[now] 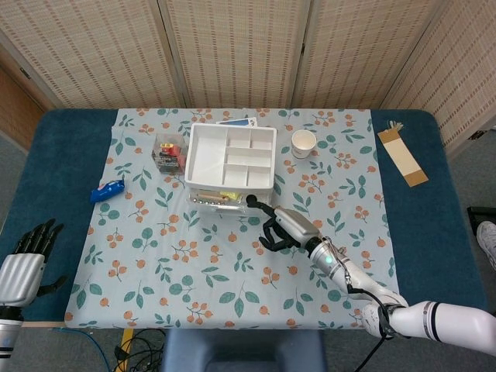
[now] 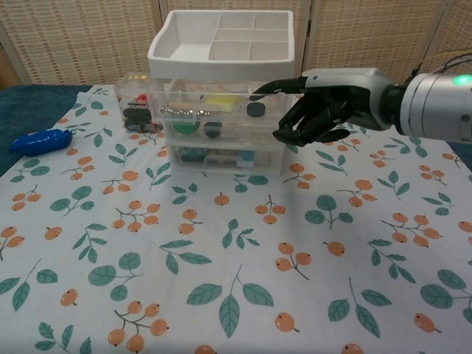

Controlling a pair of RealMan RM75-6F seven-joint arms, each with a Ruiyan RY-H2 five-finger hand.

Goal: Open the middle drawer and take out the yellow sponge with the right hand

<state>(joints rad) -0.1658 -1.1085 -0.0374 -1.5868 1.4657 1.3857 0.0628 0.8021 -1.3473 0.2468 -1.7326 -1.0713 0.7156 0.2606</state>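
Drawers: clear plastic unit (image 2: 221, 125) at the far middle of the desk, white divided tray (image 1: 231, 155) on top; the top drawer looks slightly open.
Sponge: yellow sponge (image 2: 218, 101) shows through the clear front of a drawer just under the tray, left of a black round object. It lies inside, untouched.
Right hand: right hand (image 2: 321, 107) hovers at the right front of the unit, one finger stretched out leftward with its tip (image 2: 259, 93) at the drawer front just above the black object; whether it touches I cannot tell. The other fingers are curled in under the palm and hold nothing. In the head view the same hand (image 1: 283, 229) sits just near of the unit.
Left hand: left hand (image 1: 23, 263) hovers at the near left edge of the desk, fingers apart, empty, well apart from the unit.
Desk: blue desk (image 1: 54, 155) with a leaf-and-berry cloth (image 2: 221, 280).
Other things: blue object (image 2: 38, 140) on the cloth at left; small clear box (image 1: 169, 150) just left of the unit; paper cup (image 1: 304, 143) right of the tray; brown card (image 1: 403, 157) at far right.
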